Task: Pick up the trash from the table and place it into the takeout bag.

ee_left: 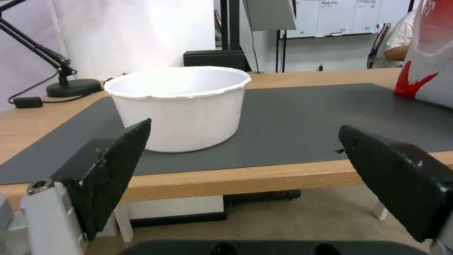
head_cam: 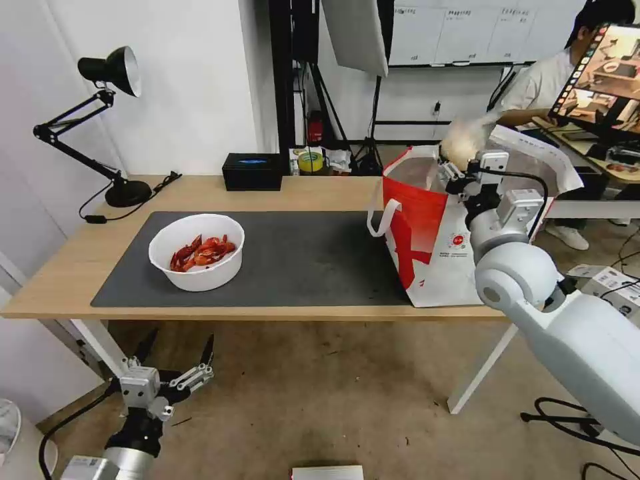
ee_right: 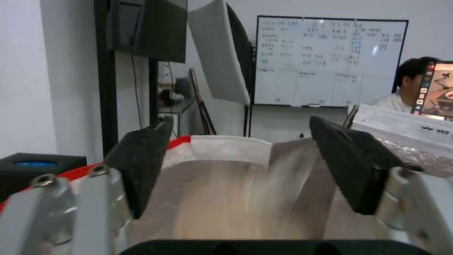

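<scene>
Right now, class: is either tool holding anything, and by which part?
Nothing is held. The right tool is open above the takeout bag, a beige blur between its fingers; the left tool is open, low before the table.

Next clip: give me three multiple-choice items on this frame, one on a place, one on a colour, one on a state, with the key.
1. Where is the white bowl?
A. on the dark grey mat
B. inside the takeout bag
C. on the floor

2. What colour are the shells in the bowl?
A. green
B. red
C. blue

3. How are the right gripper's jaws?
A. shut on a tissue
B. shut on the bowl
C. open, above the bag's mouth

Key: 1 A, the bowl stands on the mat; 2 B, head view shows red shells; 3 C, wrist view shows fingers spread over the foil lining.
</scene>
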Tool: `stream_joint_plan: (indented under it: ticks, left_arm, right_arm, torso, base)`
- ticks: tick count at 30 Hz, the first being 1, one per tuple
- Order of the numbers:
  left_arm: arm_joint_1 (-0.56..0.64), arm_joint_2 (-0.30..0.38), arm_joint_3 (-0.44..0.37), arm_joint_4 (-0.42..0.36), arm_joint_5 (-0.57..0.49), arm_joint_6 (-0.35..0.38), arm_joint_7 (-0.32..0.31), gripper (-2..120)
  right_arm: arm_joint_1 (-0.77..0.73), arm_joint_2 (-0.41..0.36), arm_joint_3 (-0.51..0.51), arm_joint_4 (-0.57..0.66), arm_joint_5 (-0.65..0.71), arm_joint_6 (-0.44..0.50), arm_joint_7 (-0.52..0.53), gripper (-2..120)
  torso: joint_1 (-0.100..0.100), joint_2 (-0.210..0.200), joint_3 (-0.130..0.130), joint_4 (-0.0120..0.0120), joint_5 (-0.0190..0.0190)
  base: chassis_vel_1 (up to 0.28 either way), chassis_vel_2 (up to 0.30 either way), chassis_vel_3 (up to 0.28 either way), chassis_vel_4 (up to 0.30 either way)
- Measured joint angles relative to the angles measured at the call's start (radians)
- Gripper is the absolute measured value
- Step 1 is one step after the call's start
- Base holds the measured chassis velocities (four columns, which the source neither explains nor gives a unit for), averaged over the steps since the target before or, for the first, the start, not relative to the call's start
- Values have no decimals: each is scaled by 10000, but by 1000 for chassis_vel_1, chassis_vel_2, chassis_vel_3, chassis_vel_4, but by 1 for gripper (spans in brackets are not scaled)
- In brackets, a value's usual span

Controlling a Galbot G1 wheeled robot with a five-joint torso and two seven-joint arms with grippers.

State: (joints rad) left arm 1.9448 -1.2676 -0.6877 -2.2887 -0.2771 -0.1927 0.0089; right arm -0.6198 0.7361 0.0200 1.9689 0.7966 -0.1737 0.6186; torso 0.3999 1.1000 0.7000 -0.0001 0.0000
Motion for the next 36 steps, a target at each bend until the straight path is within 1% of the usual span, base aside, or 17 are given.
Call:
stream_joint_plan:
  ticks: [1, 4, 7, 17, 20, 23, 24, 27, 28, 29, 31, 33, 36]
  left_arm:
    - [0, 0, 0, 0, 0, 0, 0, 100]
    - [-1, 45, 13, 0, 12, 2, 1, 100]
    - [-53, 121, -18, 1, -34, 17, 1, 100]
    - [-112, 96, 13, -27, -47, 40, 0, 100]
    - [-140, 100, 7, -11, -52, 44, 1, 100]
    - [-152, 100, -10, 70, -88, 45, -3, 100]
    - [-152, 100, -10, 70, -88, 45, -3, 100]
    - [-208, 131, -1, 117, -195, 45, -17, 100]
    - [-208, 131, -1, 117, -195, 45, -17, 100]
    - [-238, 154, 5, 141, -213, 47, -19, 100]
    - [-359, 233, 35, 271, -255, 49, -23, 100]
    - [-400, 259, 52, 317, -262, 50, -24, 100]
    - [-540, 376, 148, 415, -395, 60, -34, 100]
  right_arm:
    - [0, 0, 0, 0, 0, 0, 0, 82]
    - [72, 1, 1, -13, 58, -27, 35, 96]
    - [178, 1, -44, -27, 120, -56, 36, 100]
    - [240, 91, -116, -164, 144, -72, -54, 100]
    - [244, 159, -144, -131, 143, 123, -244, 100]
    - [170, 229, -265, 135, -20, 634, -515, 100]
    - [170, 229, -265, 135, -20, 634, -515, 100]
    - [-233, 269, -288, 548, -6, 1240, -1098, 100]
    - [-233, 269, -288, 548, -6, 1240, -1098, 100]
    - [-361, 270, -289, 645, 21, 1418, -1318, 100]
    - [-904, 215, -283, 974, 23, 1859, -2122, 100]
    - [-1069, 184, -282, 1057, -21, 1914, -2305, 100]
    - [-2172, -102, -151, 1596, -356, 2182, -3397, 100]
  torso:
    - [0, 0, 0, 0, 0]
    - [0, 0, 0, 0, 0]
    - [0, 0, 0, 0, 0]
    - [0, 0, 0, 0, 1]
    - [1, 0, 0, 0, 0]
    - [1, 0, 0, 2, -2]
    - [1, 0, 0, 2, -2]
    - [0, 0, 0, 2, -1]
    - [0, 0, 0, 2, -1]
    - [0, 0, 0, 1, -1]
    - [1, 0, 0, 2, -2]
    - [0, 0, 0, 1, -1]
    - [1, 0, 0, 0, -1]
  base:
    - [0, 0, 0, 0]
    - [0, 0, 0, 0]
    - [0, 0, 0, 0]
    - [0, 0, 0, 0]
    - [0, 0, 0, 0]
    - [0, 0, 0, 0]
    - [0, 0, 0, 0]
    - [0, 0, 0, 0]
    - [0, 0, 0, 0]
    - [0, 0, 0, 0]
    - [0, 0, 0, 0]
    - [0, 0, 0, 0]
    - [0, 0, 0, 0]
